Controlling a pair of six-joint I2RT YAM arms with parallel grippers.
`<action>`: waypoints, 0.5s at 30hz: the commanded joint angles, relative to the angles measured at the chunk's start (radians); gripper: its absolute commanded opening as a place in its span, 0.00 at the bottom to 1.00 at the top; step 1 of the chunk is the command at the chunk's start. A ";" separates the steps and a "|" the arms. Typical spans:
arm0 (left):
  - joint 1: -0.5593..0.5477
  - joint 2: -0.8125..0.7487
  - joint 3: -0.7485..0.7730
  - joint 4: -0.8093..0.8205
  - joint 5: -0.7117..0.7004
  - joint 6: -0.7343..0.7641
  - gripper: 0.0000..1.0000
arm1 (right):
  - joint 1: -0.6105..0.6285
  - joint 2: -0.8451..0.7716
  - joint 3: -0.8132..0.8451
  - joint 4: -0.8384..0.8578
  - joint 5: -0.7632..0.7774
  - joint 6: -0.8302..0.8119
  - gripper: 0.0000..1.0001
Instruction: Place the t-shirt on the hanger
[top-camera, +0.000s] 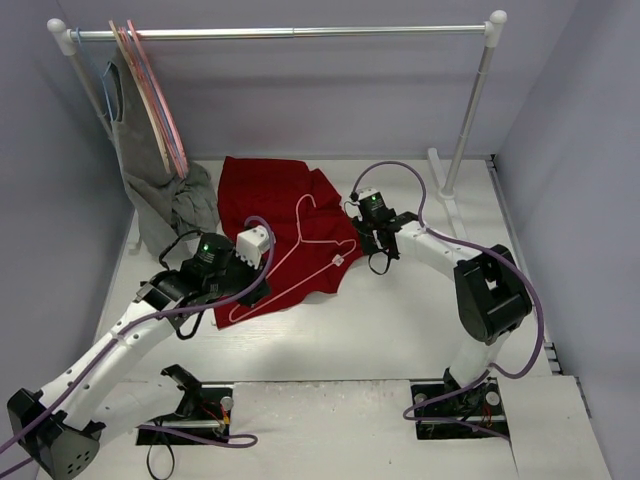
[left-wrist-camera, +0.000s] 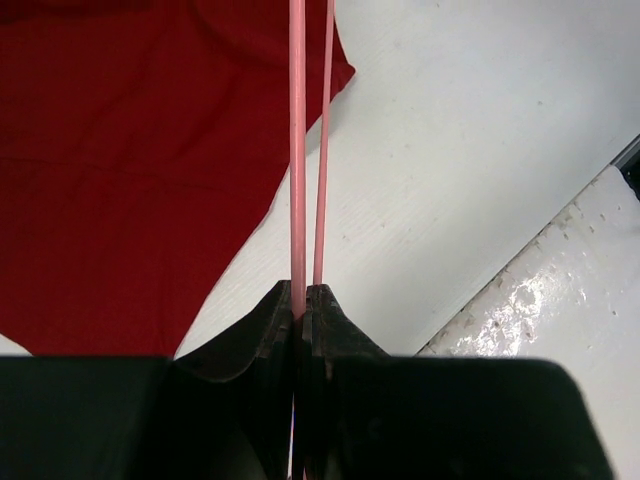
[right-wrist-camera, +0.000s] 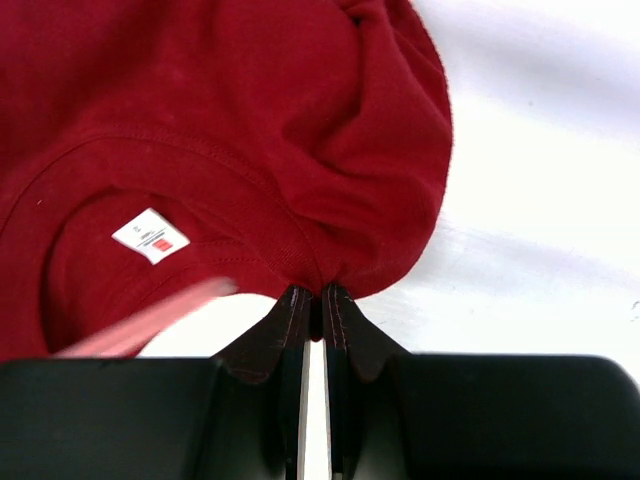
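Observation:
The deep-red t-shirt (top-camera: 270, 215) lies crumpled on the table at the back middle. The pale-pink wire hanger (top-camera: 318, 243) lies across it, hook toward the back. My left gripper (top-camera: 258, 290) is shut on the hanger's lower wire; in the left wrist view the fingertips (left-wrist-camera: 303, 295) pinch the pink wire (left-wrist-camera: 297, 150) above the white table. My right gripper (top-camera: 358, 228) is shut on the t-shirt's right edge. In the right wrist view it (right-wrist-camera: 313, 295) pinches the cloth by the collar (right-wrist-camera: 300, 150), near the white label (right-wrist-camera: 150, 236). A blurred bit of the hanger (right-wrist-camera: 150, 320) shows there.
A clothes rack rail (top-camera: 290, 32) spans the back, with its right post (top-camera: 470, 110). Several hangers (top-camera: 150, 90) hang at its left end, one carrying a grey garment (top-camera: 165, 190) that drapes onto the table beside the t-shirt. Grey walls close in on both sides.

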 joint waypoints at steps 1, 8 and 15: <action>-0.037 0.015 0.009 0.116 -0.039 -0.002 0.00 | -0.004 -0.063 0.057 -0.020 -0.034 -0.008 0.00; -0.108 0.048 -0.014 0.121 -0.129 0.001 0.00 | -0.011 -0.051 0.059 -0.053 -0.039 -0.001 0.03; -0.120 0.050 -0.028 0.067 -0.212 -0.008 0.00 | -0.020 -0.040 0.053 -0.148 -0.019 0.025 0.21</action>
